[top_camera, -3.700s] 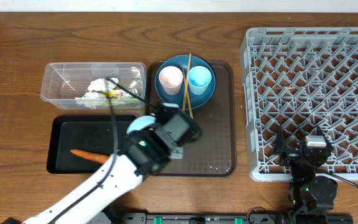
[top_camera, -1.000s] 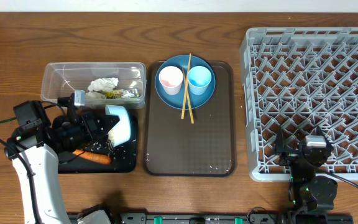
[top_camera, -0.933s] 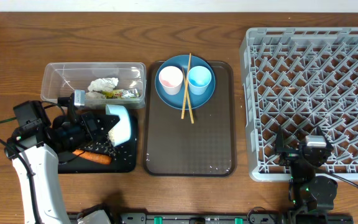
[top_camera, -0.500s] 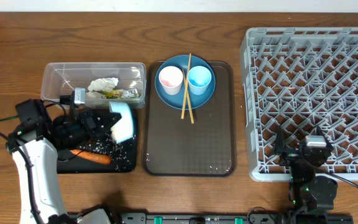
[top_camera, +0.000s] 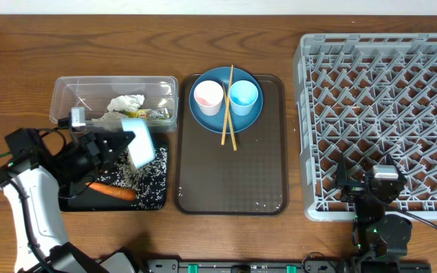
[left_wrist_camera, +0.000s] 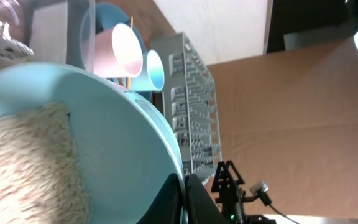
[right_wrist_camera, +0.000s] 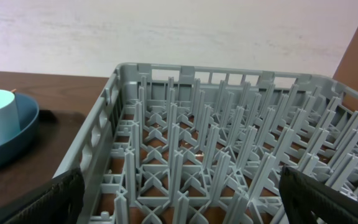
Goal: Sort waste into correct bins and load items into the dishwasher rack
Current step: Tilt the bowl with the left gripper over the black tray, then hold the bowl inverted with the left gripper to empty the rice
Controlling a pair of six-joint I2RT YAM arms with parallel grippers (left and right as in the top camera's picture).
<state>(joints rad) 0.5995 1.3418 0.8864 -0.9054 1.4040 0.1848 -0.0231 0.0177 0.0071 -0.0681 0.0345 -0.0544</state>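
Note:
My left gripper (top_camera: 121, 141) is shut on the rim of the pale-blue bowl (top_camera: 139, 142), tipped on its side over the black tray (top_camera: 152, 199). White rice (top_camera: 131, 174) lies scattered in the tray beside the orange carrot (top_camera: 111, 190). In the left wrist view the fingers (left_wrist_camera: 185, 190) pinch the bowl's rim (left_wrist_camera: 135, 124), with rice (left_wrist_camera: 30, 168) still inside. The clear tub (top_camera: 67, 95) holds the white napkin (top_camera: 126, 102) and the yellow-green wrapper (top_camera: 144, 114). The blue plate (top_camera: 243, 118) carries the pink cup (top_camera: 208, 96), light-blue cup (top_camera: 243, 96) and chopsticks (top_camera: 227, 114). My right gripper (top_camera: 376, 191) rests open at the grey rack (top_camera: 385, 121).
The brown serving tray (top_camera: 230, 178) lies between the bins and the rack, with the plate at its far end. The rack's upright pegs (right_wrist_camera: 216, 155) fill the right wrist view. The left arm (top_camera: 36, 205) reaches in from the lower left.
My left gripper has drawn back to the left and tipped the bowl further over the black tray. More rice now lies in the tray. The right arm has not moved.

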